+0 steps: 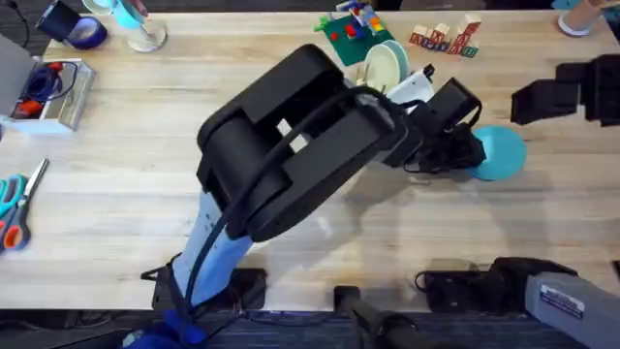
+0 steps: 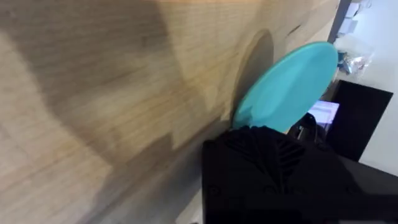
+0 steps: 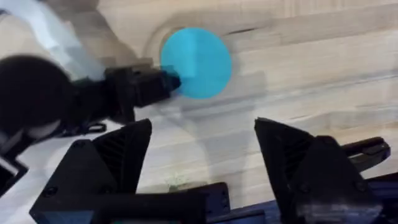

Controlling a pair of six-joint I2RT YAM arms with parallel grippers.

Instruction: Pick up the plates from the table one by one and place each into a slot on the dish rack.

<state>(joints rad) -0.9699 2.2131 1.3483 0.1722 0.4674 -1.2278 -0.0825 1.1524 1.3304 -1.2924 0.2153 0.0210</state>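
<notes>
Teal-blue plate (image 1: 501,152) held up off the table (image 1: 116,184), well right of the dish rack (image 1: 383,66), cream plate (image 1: 387,64) already standing in it. Left gripper (image 1: 472,155) right at the teal rim, pinching it. Right gripper (image 3: 202,155) spread wide, holding nothing. Probably light, stiff, thin and slippery. Best grabbed by the edge, then tipped upright.
</notes>
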